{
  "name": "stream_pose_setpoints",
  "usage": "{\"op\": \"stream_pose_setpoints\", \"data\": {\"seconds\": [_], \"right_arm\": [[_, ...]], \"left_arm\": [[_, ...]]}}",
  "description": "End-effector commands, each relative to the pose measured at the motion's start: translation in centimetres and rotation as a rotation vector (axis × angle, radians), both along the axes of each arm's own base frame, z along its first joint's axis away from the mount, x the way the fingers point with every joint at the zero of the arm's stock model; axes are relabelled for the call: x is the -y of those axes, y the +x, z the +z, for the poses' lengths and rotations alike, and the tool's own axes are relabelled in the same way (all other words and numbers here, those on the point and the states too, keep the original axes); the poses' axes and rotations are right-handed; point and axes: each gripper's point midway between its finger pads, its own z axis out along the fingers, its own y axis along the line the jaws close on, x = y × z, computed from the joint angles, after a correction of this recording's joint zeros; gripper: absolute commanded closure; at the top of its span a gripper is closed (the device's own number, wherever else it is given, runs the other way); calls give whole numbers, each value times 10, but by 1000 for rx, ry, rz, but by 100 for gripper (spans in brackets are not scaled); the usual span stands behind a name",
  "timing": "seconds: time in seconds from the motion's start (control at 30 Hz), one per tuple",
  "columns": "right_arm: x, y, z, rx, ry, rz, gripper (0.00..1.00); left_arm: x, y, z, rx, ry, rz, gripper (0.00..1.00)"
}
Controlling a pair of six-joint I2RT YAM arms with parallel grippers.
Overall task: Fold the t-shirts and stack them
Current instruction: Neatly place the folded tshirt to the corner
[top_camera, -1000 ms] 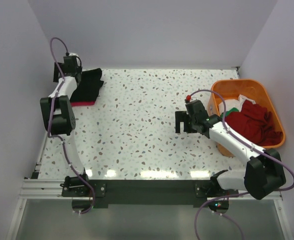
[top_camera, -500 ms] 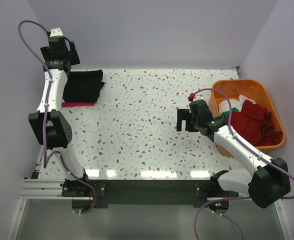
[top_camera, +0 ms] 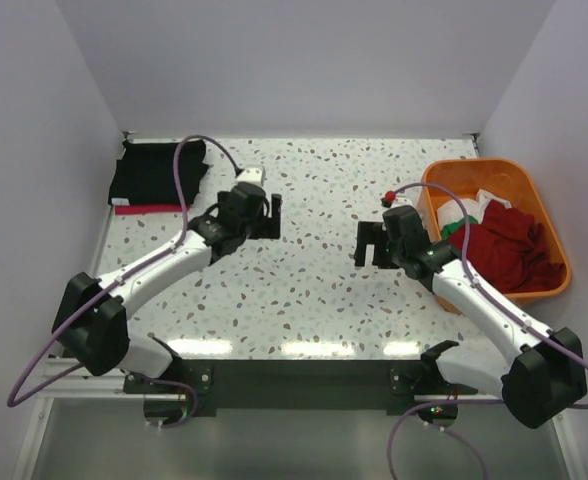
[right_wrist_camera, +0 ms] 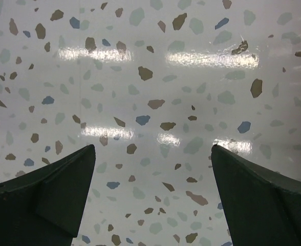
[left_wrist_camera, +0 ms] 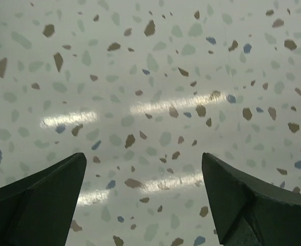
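Two sets of fingers stood spread wide and held nothing. My left fingers (left_wrist_camera: pixel 38 205) and my right fingers (right_wrist_camera: pixel 263 200) each hung over bare speckled tabletop (top_camera: pixel 314 290), pointing roughly toward each other across the middle. Both wrist views gave me only that terrazzo surface and streaks of lamp glare between the dark fingertips. Only the top view showed the cloth. Well off to the left of the left fingers, at the far corner, a folded black t-shirt (top_camera: pixel 159 172) lay on a pink-red t-shirt (top_camera: pixel 149 209), whose edge peeked out on the near side. Just right of the right fingers sat an orange tub (top_camera: pixel 474 165) holding a crumpled dark red t-shirt (top_camera: pixel 509 250), with white cloth (top_camera: pixel 489 200) and a bit of green cloth (top_camera: pixel 454 228) beside it.
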Motion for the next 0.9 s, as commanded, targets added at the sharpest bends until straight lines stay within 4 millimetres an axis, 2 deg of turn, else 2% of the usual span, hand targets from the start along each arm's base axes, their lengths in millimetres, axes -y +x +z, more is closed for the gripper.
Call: {"op": "stream_pose_setpoints", "data": {"seconds": [0.0, 0.03, 0.07, 0.1, 0.17, 0.2, 0.3, 0.4, 0.53, 0.87], "right_arm": [[-4, -1, -3, 7, 38, -7, 1], [-4, -2, -5, 9, 41, -7, 1], [-4, -2, -5, 12, 45, -7, 1], [-4, -2, -7, 13, 50, -6, 1], [-4, -5, -12, 11, 51, -4, 1], [-4, -5, -13, 14, 56, -5, 1], [-6, -5, -16, 30, 77, -1, 1], [-5, -5, -11, 57, 85, -4, 1], [-3, -4, -4, 103, 102, -21, 1], [-2, -3, 4, 149, 135, -38, 1]], "left_arm": [[26, -18, -2, 46, -47, 25, 0], [28, -29, -18, 17, -37, 17, 0], [33, -35, -20, 18, -56, 5, 0], [35, -48, -36, -6, -42, -6, 0], [35, -58, -43, -18, -66, 5, 0], [30, -65, -54, -38, -58, 8, 0], [18, -75, -63, -51, -59, 43, 0], [8, -80, -58, -25, -79, 64, 0], [3, -79, -38, 38, -109, 73, 0], [0, -75, -26, 105, -115, 65, 0]]}}
